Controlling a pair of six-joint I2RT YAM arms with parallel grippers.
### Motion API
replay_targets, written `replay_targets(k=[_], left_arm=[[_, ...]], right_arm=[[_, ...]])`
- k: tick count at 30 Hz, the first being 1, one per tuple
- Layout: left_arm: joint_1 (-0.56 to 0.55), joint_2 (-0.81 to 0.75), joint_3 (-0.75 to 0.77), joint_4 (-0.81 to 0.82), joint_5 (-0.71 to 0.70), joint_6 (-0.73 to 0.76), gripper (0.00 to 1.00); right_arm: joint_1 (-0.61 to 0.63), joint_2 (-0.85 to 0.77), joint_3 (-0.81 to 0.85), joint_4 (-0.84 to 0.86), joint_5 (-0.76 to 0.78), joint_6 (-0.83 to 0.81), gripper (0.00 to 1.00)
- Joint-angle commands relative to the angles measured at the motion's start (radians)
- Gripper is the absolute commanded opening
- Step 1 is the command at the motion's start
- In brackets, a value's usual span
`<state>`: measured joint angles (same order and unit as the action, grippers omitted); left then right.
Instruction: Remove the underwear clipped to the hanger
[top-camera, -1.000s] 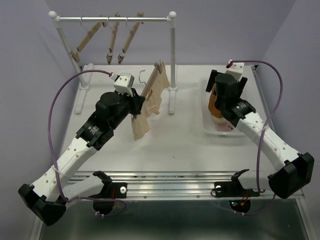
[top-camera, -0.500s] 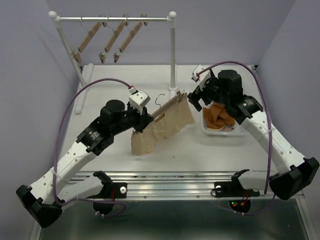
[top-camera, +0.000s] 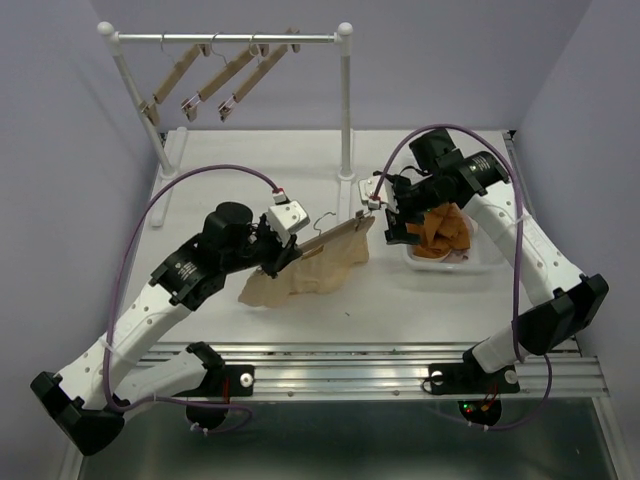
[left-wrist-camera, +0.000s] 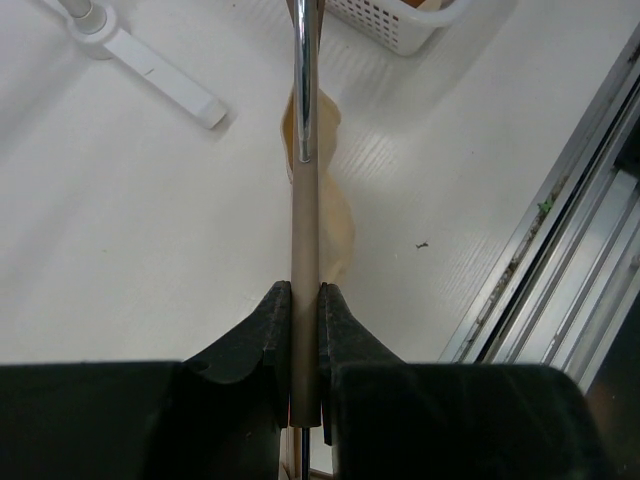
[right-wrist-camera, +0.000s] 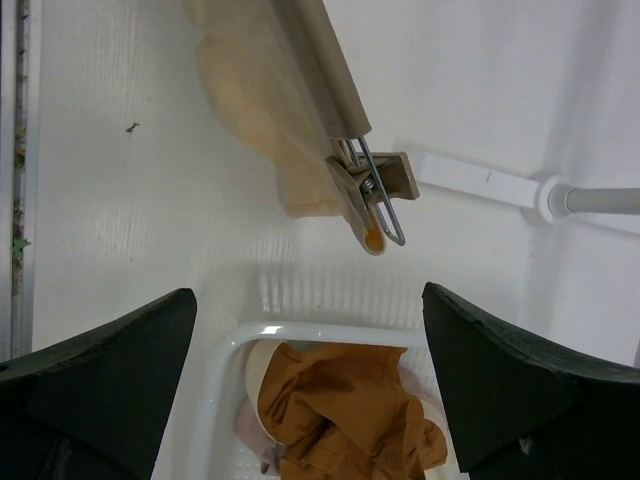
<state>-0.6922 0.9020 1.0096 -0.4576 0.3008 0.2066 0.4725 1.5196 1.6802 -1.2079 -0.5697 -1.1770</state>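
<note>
Our left gripper (left-wrist-camera: 303, 300) clamps the hanger (top-camera: 335, 236); the cream underwear (top-camera: 305, 278) hangs clipped from it, in the air above the table (top-camera: 420, 300). Our right gripper (right-wrist-camera: 308, 293) gapes empty beside the clip (right-wrist-camera: 368, 193), over the basket (top-camera: 482, 264).

The hanger (right-wrist-camera: 315, 65) is matt wood, its hook (left-wrist-camera: 303, 80) glossy metal; the cream underwear (top-camera: 310, 278) is soft, creased cloth. The basket (right-wrist-camera: 330, 333) is smooth white plastic.

Upper centre: cream underwear (right-wrist-camera: 250, 95) seen clipped to wooden hanger (right-wrist-camera: 322, 70). Bottom: rust-brown underwear (right-wrist-camera: 340, 400) piled in white basket (right-wrist-camera: 300, 329). Lower corners: fingers (right-wrist-camera: 110, 370) spread wide.
</note>
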Motion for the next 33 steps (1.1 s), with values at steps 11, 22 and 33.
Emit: replay_targets(k=[11,22,33], left_arm=[[-0.004,-0.020,0.066,-0.009,0.101,0.122,0.00],[-0.004,-0.046,0.061,0.005,0.113,0.119,0.00],[-0.004,-0.044,0.058,0.013,0.103,0.111,0.00]], right_arm=[[0.021,-0.010,0.032,0.080,-0.170,0.057,1.00],[0.061,0.036,0.026,0.051,-0.133,0.042,1.00],[0.080,0.065,0.059,0.018,-0.070,0.066,0.01]])
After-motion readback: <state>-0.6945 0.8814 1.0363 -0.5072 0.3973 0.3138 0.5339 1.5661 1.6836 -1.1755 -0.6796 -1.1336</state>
